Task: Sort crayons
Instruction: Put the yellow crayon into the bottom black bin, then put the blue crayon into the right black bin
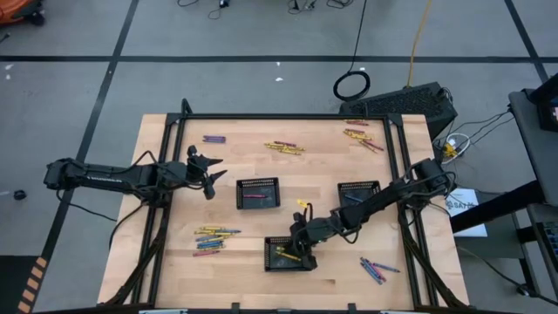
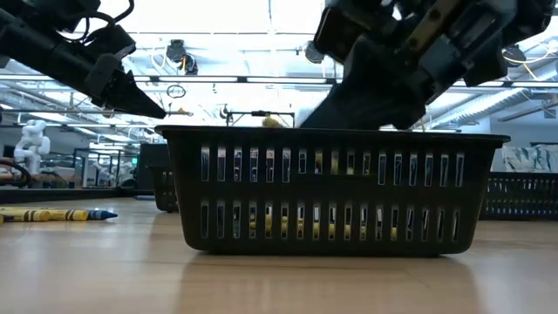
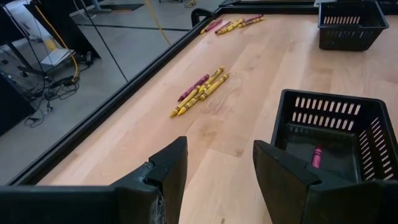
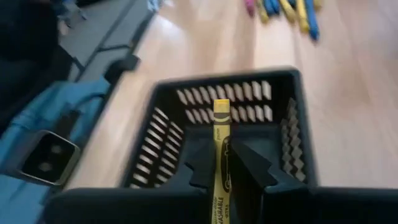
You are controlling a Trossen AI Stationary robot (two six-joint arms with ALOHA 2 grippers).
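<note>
Right wrist view shows your right gripper [image 4: 225, 163] pinching a yellow crayon [image 4: 221, 155] above the tray [image 4: 186, 93]; release centrally.

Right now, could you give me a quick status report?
Right gripper over front tray, yellow crayon between its fingers. Left gripper open, idle beside middle tray. Nothing in the way.

left arm: stretched in from the left side, level
left claw [image 1: 212, 172]: fingers spread apart, nothing between them
right arm: angled inward and down
right claw [image 1: 301, 246]: pointing down, fingers nearly together
</note>
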